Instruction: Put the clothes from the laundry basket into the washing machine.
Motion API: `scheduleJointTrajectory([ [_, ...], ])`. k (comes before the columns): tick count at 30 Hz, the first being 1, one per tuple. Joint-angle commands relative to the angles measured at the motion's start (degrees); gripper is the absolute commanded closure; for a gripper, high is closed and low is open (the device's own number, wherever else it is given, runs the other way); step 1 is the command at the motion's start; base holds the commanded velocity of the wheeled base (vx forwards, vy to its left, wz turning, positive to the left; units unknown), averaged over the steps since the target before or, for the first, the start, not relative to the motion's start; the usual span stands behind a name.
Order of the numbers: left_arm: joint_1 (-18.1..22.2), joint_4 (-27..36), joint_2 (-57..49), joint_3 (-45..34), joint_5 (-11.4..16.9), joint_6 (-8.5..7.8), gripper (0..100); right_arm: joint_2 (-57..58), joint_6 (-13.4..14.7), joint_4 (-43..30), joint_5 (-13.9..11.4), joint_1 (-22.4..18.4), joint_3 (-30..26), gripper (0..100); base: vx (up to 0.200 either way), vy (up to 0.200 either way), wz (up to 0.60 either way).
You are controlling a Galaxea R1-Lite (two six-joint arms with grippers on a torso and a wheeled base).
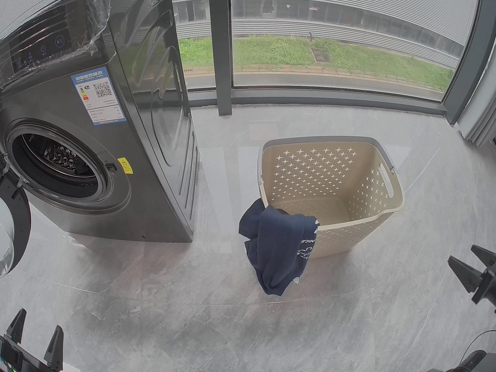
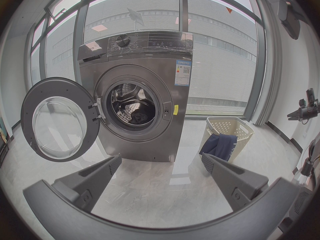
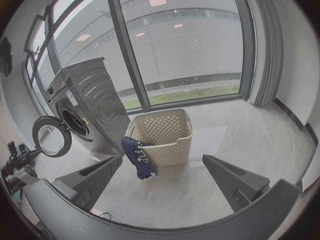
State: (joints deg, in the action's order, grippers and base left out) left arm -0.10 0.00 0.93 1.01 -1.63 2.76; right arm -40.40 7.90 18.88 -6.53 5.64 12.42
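A beige laundry basket (image 1: 361,223) stands on the floor right of the grey washing machine (image 1: 150,104). A navy garment (image 1: 279,244) hangs over the basket's near left corner, draped down its outside wall. The machine's round door (image 2: 58,119) is swung open, and a dark garment (image 2: 136,115) lies inside the drum (image 2: 133,105). My left gripper (image 1: 36,334) is open at the lower left, well short of the machine. My right gripper (image 1: 475,267) is open at the right edge, apart from the basket. In the right wrist view the navy garment (image 3: 138,154) and the basket (image 3: 166,140) lie ahead.
Tall windows (image 1: 330,32) with a dark pillar (image 1: 219,42) close off the far side. Bare grey floor (image 1: 206,306) stretches between both grippers, the basket and the machine. A curtain (image 1: 478,114) hangs at the far right.
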Motion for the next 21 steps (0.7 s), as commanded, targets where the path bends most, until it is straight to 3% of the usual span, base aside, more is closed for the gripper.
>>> scheduleJointTrajectory([
  [1,0.0,0.0,-0.4,-0.9,0.0,0.06,0,-27.2,7.8,14.9,5.2,15.4,0.1,0,0.000,0.000,0.00],
  [4,0.0,-0.1,-0.4,-0.9,0.0,-0.29,0,-28.8,9.2,15.0,5.7,17.9,1.1,0,0.000,0.000,0.00],
  [12,0.0,-0.2,-0.4,-1.0,-0.1,-0.38,0,-34.2,9.5,15.3,5.5,20.0,4.3,0,0.000,0.000,0.00],
  [17,0.0,-0.2,-0.4,-1.0,-0.1,-0.38,0,-41.1,9.3,19.8,5.7,22.9,5.0,0,0.000,0.000,0.00],
  [20,0.0,-0.2,-0.4,-1.0,-0.1,-0.38,0,-45.7,9.3,24.9,7.9,25.2,4.3,0,0.000,0.000,0.00],
  [21,0.0,-0.2,-0.4,-1.0,0.0,-0.38,0,-47.1,9.3,26.6,9.6,26.3,4.2,0,0.000,0.000,0.00],
])
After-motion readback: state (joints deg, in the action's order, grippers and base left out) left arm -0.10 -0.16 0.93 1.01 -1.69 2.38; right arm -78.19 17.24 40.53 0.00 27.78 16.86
